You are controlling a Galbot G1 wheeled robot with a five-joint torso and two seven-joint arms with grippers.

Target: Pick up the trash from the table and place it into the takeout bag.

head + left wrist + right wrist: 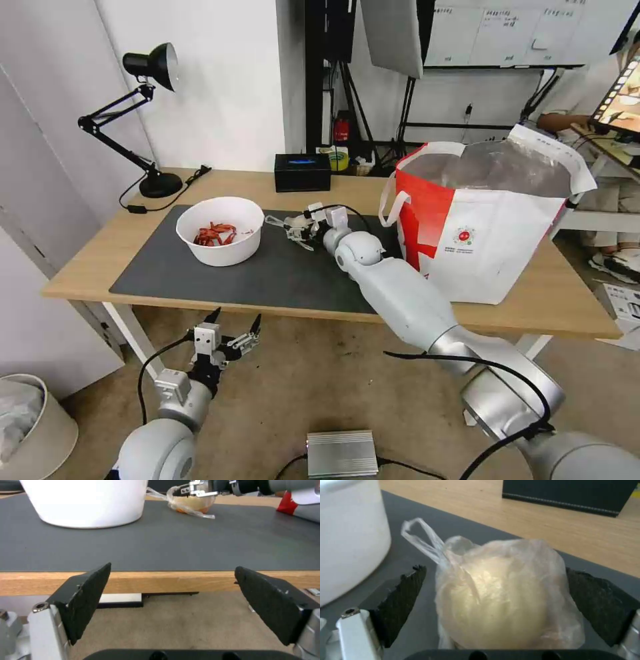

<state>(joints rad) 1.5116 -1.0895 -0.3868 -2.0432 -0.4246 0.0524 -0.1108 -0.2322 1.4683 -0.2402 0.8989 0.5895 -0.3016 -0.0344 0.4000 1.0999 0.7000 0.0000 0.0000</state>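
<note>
While my right arm reaches out over the worktop [200, 183], my right gripper [293, 229] sits low over the dark grey mat [267, 273], just right of the white bowl [220, 230]. Its fingers [403, 597] stand apart on either side of the clear baggie [500, 597] with the yellowish lump; the film seems to brush the right-hand pad, though I cannot tell for sure whether either pad presses on it yet. The baggie rests on the mat, between the bowl and the takeout bag [487, 233]. Its long axis runs from my wrist out toward the far left, and its knotted twist of plastic [420, 537] points that way too, toward the bowl's wall. From my left wrist camera the baggie [191, 503] lies flat on the mat with a loose tail trailing toward the near right.

The bowl stands upright on the left part of the mat, with red scraps [215, 235] inside. The takeout bag stands upright on the right end of the worktop, mouth open, foil lining showing, its near left corner touching the mat's right edge. A black box [303, 172] sits at the far edge, and a black desk lamp [150, 120] at the far left corner.

My left gripper [233, 337] is held out in front of the near edge of the worktop, fingers [83, 597] spread wide with nothing between them.
</note>
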